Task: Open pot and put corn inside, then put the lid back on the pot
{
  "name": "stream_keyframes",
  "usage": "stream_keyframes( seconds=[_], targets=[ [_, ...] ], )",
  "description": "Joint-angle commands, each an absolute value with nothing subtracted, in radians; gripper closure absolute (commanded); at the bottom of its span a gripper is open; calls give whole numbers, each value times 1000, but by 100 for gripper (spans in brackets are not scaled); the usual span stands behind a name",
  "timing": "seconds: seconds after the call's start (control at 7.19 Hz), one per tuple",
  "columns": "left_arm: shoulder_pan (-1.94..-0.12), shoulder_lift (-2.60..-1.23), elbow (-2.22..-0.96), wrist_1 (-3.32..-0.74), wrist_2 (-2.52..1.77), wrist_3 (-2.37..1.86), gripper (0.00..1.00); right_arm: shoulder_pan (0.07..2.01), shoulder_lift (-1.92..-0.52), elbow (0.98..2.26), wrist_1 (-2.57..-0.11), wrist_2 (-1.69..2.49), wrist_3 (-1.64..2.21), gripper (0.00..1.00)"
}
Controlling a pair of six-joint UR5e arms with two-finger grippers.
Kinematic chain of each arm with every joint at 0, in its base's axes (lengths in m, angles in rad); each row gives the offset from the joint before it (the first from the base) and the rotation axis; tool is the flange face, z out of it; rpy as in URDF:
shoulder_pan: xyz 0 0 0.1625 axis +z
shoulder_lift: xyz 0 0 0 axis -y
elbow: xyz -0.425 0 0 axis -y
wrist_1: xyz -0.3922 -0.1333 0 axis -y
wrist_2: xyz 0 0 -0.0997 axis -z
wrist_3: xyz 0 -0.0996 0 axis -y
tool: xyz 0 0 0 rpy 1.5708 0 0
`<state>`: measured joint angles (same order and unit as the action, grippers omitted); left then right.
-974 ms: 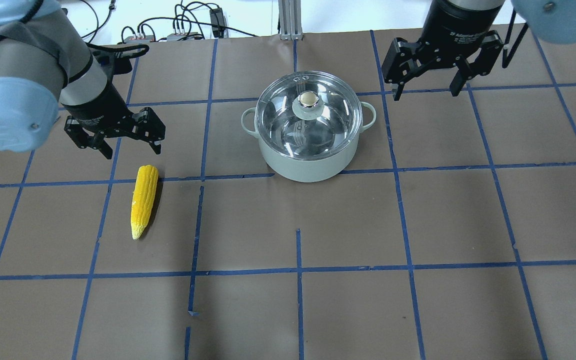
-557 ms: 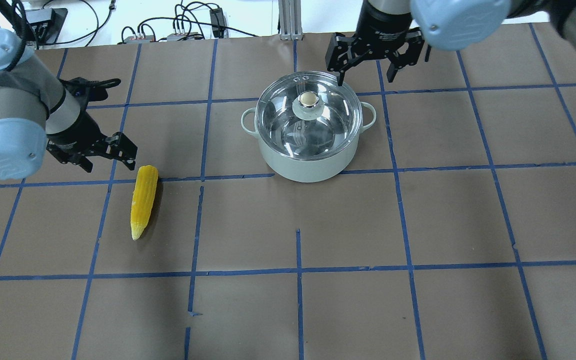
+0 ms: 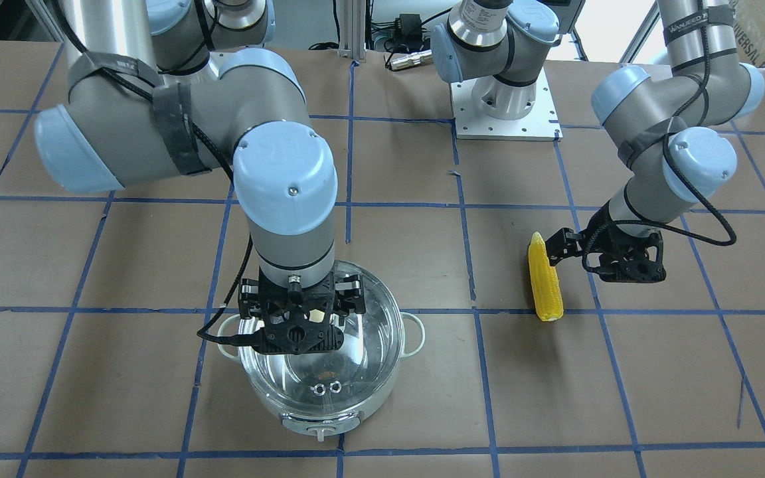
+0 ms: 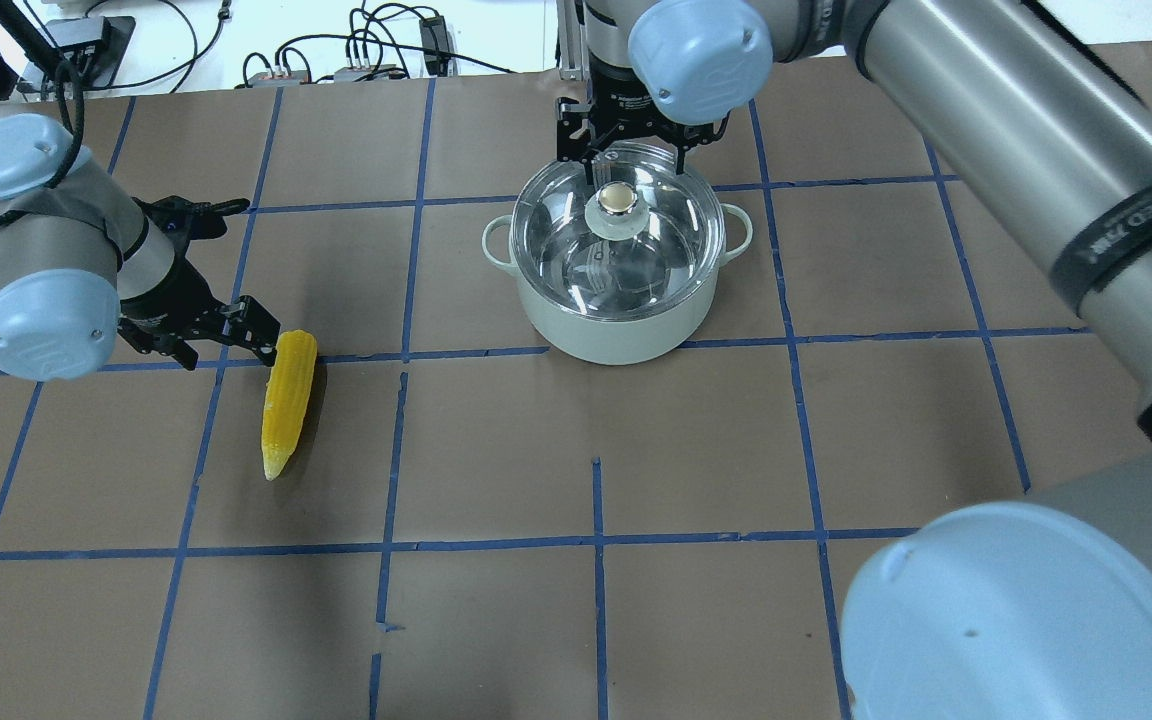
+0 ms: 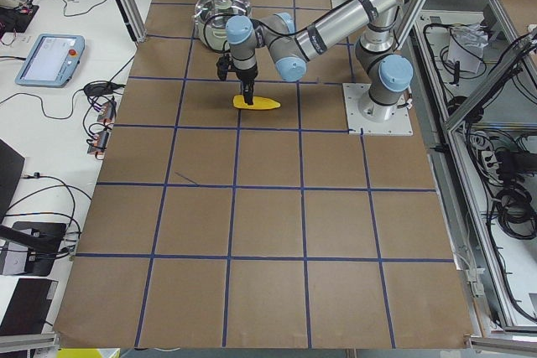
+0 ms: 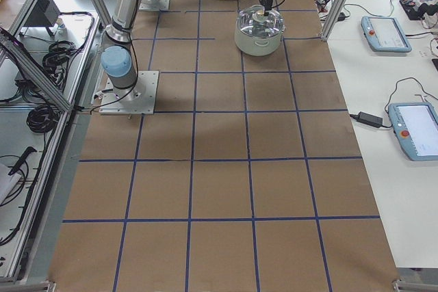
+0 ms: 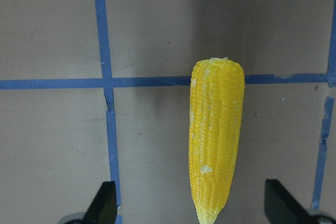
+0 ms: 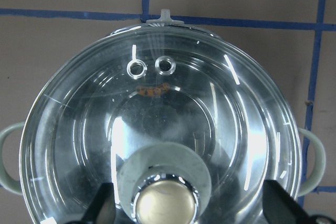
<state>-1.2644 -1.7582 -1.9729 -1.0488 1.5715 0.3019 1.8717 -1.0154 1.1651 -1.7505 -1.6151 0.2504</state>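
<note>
Pot: the pot (image 4: 616, 325) stands on the tabletop (image 4: 836, 450), brown paper crossed by blue tape, at the far middle of the overhead view. Its front knob panel (image 3: 319, 418) faces away from the robot.
Lid: the lid (image 4: 661, 255) sits on the pot's rim, so the pot is closed. Its knob (image 4: 618, 199) points up, and the two metal-ringed holes (image 8: 167, 64) lie on the side away from the robot.
Right gripper: the right gripper (image 8: 191, 208) hangs over the lid with its fingers (image 8: 104, 205) spread wide and nothing held. The knob lies between them, nearer the finger at the wrist view's left, with clear glass showing on either side. I cannot tell how high the fingertips stand above the knob.
Corn: the corn (image 4: 288, 400) lies flat on the tabletop, well to the pot's left. Its blunt end rests on a tape line and points away from the robot; its tapered end points toward the robot.
Left gripper: the left gripper (image 7: 191, 205) is above the corn, pointing down, its fingers (image 7: 105, 205) parted and gripping nothing. In the wrist view the tapered end lies between the two fingertips, roughly midway, with bare tabletop between it and each finger — no contact shows there. In the overhead view one fingertip overlaps the edge of the blunt end — I cannot tell whether it touches.
</note>
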Motion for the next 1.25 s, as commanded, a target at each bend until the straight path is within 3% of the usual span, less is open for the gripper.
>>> stream_keyframes(
  seconds=[0.0,0.28,0.7,0.97,1.11],
  targets=[
    [-1272,-1778,-2063,-867,1574,273,0,1894,-986,1167,-1770,-1609,305,3],
    [-1273,-1802,-2072,-828,1569,265,0,1887,-985,1178,-1767,-1609,299,3],
    [-1278,-1830,-2095,-790,1569,221,1,1882,-992,1181,-1750,-1612,273,11],
    [-1281,-1851,-2100,-736,1568,230,2,1882,-1000,1180,-1704,-1605,268,31],
    [-1282,-1852,-2100,-735,1568,230,8,1882,-1000,1180,-1703,-1571,268,40]
  ],
)
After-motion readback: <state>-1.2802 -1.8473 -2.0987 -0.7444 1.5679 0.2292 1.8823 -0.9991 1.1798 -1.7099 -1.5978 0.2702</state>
